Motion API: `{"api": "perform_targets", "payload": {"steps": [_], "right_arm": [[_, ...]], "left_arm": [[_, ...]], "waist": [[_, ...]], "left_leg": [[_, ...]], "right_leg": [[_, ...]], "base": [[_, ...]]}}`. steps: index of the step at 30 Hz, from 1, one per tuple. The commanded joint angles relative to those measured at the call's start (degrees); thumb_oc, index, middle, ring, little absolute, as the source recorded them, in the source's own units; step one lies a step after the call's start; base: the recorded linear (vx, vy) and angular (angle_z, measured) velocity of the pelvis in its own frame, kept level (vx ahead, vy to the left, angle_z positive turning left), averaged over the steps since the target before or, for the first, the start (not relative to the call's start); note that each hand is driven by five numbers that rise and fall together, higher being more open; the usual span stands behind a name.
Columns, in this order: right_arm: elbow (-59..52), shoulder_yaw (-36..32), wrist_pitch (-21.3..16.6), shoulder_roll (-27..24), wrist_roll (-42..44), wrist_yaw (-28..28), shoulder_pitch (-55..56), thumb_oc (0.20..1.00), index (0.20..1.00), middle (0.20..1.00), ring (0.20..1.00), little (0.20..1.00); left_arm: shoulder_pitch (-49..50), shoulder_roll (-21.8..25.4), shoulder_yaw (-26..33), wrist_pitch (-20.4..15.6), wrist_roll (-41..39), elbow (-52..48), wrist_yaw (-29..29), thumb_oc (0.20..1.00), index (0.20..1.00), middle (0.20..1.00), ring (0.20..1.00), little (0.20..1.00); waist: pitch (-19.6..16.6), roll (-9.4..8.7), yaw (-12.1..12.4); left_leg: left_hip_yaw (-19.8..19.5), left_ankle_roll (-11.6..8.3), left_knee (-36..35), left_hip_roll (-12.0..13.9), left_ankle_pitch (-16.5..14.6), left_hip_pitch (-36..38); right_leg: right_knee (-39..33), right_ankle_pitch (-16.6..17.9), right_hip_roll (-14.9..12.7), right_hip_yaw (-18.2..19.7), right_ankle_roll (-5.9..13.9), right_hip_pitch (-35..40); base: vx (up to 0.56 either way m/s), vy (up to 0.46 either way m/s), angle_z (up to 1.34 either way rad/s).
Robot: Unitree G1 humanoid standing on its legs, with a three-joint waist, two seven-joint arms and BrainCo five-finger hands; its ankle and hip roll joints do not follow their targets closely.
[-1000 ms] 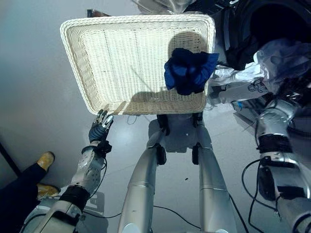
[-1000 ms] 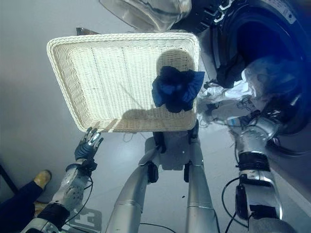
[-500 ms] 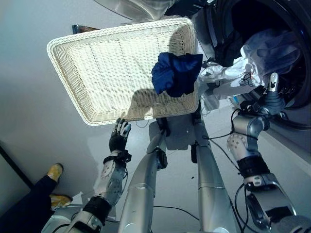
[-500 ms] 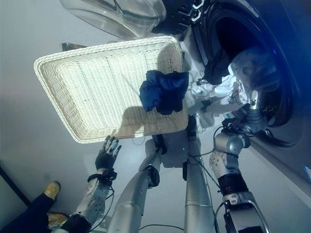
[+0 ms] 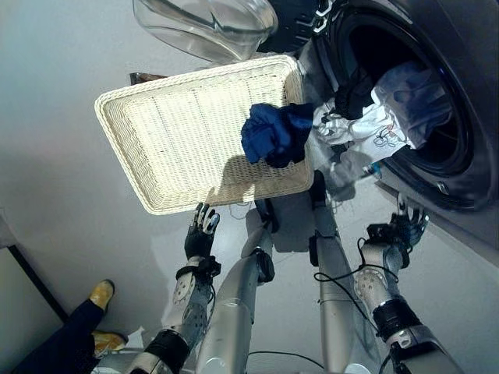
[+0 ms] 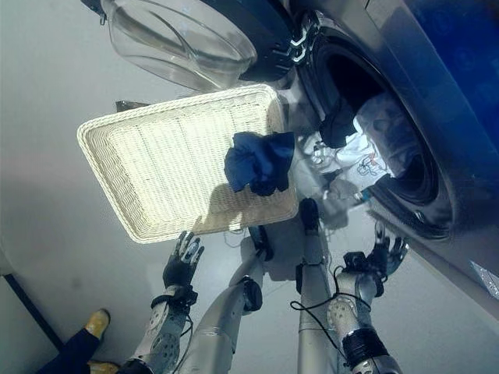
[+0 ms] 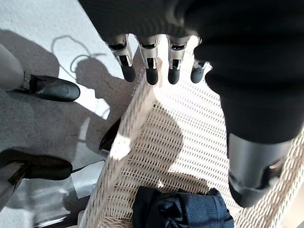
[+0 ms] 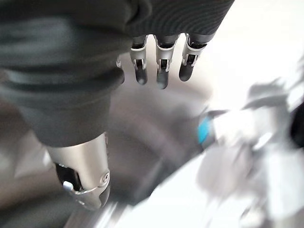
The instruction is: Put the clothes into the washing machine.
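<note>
- No writing could be read on anything; the white garment (image 5: 373,128) carried a small dark line drawing, too small to make out.
- One white wicker basket (image 5: 164,148) lay on the grey floor (image 5: 62,117), beside the washing machine (image 5: 460,93).
- One dark blue garment (image 5: 274,134) was bunched in the basket's corner nearest the drum opening, resting against the rim.
- The white garment hung out over the lip of the drum, with a dark piece (image 5: 355,89) and a pale bluish one (image 5: 417,86) just beside it in the opening.
- One clear glass door (image 5: 204,27) stood swung open beyond the basket.
- The left hand (image 5: 201,232) hovered near the basket's near rim, fingers straight and spread, holding nothing.
- The right hand (image 5: 405,227) hung below the drum opening, fingers likewise loosely spread and empty.
- One person's yellow shoes (image 5: 101,294) and dark trouser leg (image 5: 58,347) showed at the edge.
</note>
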Motion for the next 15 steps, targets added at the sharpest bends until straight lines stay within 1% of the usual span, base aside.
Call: {"api": "perform_targets", "payload": {"steps": [1,2,3,4,5,6,7,8,10,11,12,13,14,15], "right_arm": [[-4.7,1.0,0.3,-1.2,-0.9,0.0,2.8,1.0,1.0,1.0,1.0,1.0],[-4.2,1.5,0.6,-1.1,-2.3,-1.1,2.4,1.0,1.0,1.0,1.0,1.0],[-3.5,2.1,2.0,-1.3,-3.2,-0.9,2.1,1.0,1.0,1.0,1.0,1.0],[-3.1,2.3,2.5,-1.4,-3.6,-0.9,2.0,1.0,1.0,1.0,1.0,1.0],[-0.9,2.7,3.9,-1.8,-6.0,-1.3,1.0,1.0,1.0,1.0,1.0,1.0],[-0.5,2.9,4.0,-1.9,-6.5,-1.3,0.9,1.0,1.0,1.0,1.0,1.0],[0.7,3.4,5.0,-2.5,-8.8,-1.2,0.5,1.0,1.0,1.0,1.0,1.0],[1.5,3.7,4.8,-3.2,-9.6,-0.9,0.0,1.0,1.0,1.0,1.0,1.0],[3.9,4.4,6.3,-3.9,-12.3,1.2,-1.2,1.0,1.0,1.0,1.0,1.0],[5.5,4.6,7.8,-4.9,-11.8,2.9,-2.4,1.0,1.0,1.0,1.0,1.0],[6.7,4.6,8.1,-5.1,-12.0,3.2,-3.1,1.0,1.0,1.0,1.0,1.0],[9.2,4.5,10.6,-5.6,-11.2,4.7,-4.4,1.0,1.0,1.0,1.0,1.0],[9.8,4.3,10.9,-5.8,-10.9,5.2,-4.7,1.0,1.0,1.0,1.0,1.0],[13.0,3.6,12.3,-6.3,-10.8,6.6,-6.0,1.0,1.0,1.0,1.0,1.0]], "left_arm": [[1.7,-1.1,-0.5,-3.3,2.7,-1.7,2.5,1.0,1.0,1.0,1.0,1.0],[1.6,-1.2,-0.8,-3.5,2.9,-1.8,3.2,1.0,1.0,1.0,1.0,1.0],[1.4,-1.1,-1.0,-3.8,3.0,-1.7,3.9,1.0,1.0,1.0,1.0,1.0],[1.3,-1.1,-1.2,-3.9,3.1,-1.7,4.2,1.0,1.0,1.0,1.0,1.0],[1.1,-1.4,-1.3,-3.8,3.4,-1.5,4.7,1.0,1.0,1.0,1.0,1.0],[1.1,-1.5,-1.5,-3.8,3.4,-1.4,4.7,1.0,1.0,1.0,1.0,1.0],[1.0,-1.4,-1.7,-3.7,3.3,-1.4,4.8,1.0,1.0,1.0,1.0,1.0],[1.0,-1.4,-1.7,-3.2,3.3,-1.6,4.9,1.0,1.0,1.0,1.0,1.0],[0.7,-1.3,-2.1,-3.0,3.3,-0.9,4.7,1.0,1.0,1.0,1.0,1.0],[0.5,-1.1,-2.0,-2.5,3.0,-0.7,4.3,1.0,1.0,1.0,1.0,1.0],[0.2,-1.2,-1.9,-2.5,2.9,-0.1,3.9,1.0,1.0,1.0,1.0,1.0],[-0.3,-1.3,-1.8,-2.4,2.5,0.9,3.0,1.0,1.0,1.0,1.0,1.0],[-0.4,-1.3,-1.7,-2.3,2.4,1.0,2.8,1.0,1.0,1.0,1.0,1.0],[-0.9,-1.2,-1.8,-2.0,2.2,1.6,2.3,1.0,1.0,1.0,1.0,1.0]], "waist": [[0.0,7.42,-1.6],[0.0,7.51,-1.4],[0.0,7.59,-1.3],[0.0,7.61,-1.2],[0.0,7.93,-0.9],[0.0,7.98,-0.9],[0.0,8.11,-0.7],[0.0,8.2,-0.5],[0.0,8.32,-0.1],[0.0,8.45,0.2],[0.0,8.49,0.3],[0.0,8.54,0.6],[0.0,8.56,0.7],[0.0,8.65,1.0]], "left_leg": [[-5.3,-6.05,0.6,0.6,2.7,-4.1],[-5.4,-6.07,0.6,0.5,2.8,-4.2],[-5.6,-6.12,0.7,0.6,2.8,-4.6],[-5.6,-6.14,0.7,0.6,2.9,-4.7],[-5.7,-6.31,0.7,0.7,2.9,-4.9],[-5.8,-6.36,0.7,0.7,2.9,-4.9],[-5.9,-6.42,0.8,0.7,2.9,-5.1],[-5.9,-6.38,1.0,0.7,2.9,-5.1],[-6.3,-6.49,1.3,0.8,2.8,-5.4],[-6.4,-6.46,1.7,0.8,2.6,-5.6],[-6.4,-6.55,1.9,0.8,2.6,-5.7],[-6.7,-6.67,2.2,0.8,2.4,-5.9],[-6.7,-6.66,2.3,0.8,2.4,-5.9],[-6.8,-6.68,2.5,0.8,2.3,-6.0]], "right_leg": [[6.2,-9.5,2.2,-3.4,1.3,0.3],[6.4,-9.7,2.3,-3.4,1.17,0.1],[6.6,-9.7,2.3,-3.6,1.12,-0.3],[6.7,-9.8,2.3,-3.6,1.09,-0.4],[6.7,-9.9,2.2,-3.7,1.03,-0.6],[6.8,-9.9,2.1,-3.8,1.03,-0.6],[6.8,-10.0,2.0,-3.8,0.97,-0.7],[6.8,-10.0,1.9,-3.9,0.88,-0.8],[7.2,-10.1,1.7,-4.2,0.89,-1.0],[7.5,-10.3,1.6,-4.4,0.76,-1.2],[7.6,-10.4,1.5,-4.5,0.75,-1.3],[8.0,-10.5,1.3,-4.7,0.78,-1.6],[8.1,-10.6,1.3,-4.8,0.76,-1.6],[8.1,-10.7,1.2,-5.1,0.78,-1.5]], "base": [[0.0,0.0,0.0],[0.0,0.0,0.0],[0.0,0.0,0.0],[0.0,0.0,0.0],[0.0,0.0,0.0],[0.0,0.0,0.0],[0.0,0.0,0.0],[0.0,0.0,0.0],[0.0,-0.043,0.01],[-0.01,-0.047,0.02],[-0.01,-0.051,0.04],[-0.01,-0.039,0.05],[-0.01,-0.054,0.09],[-0.01,-0.039,0.1]]}}
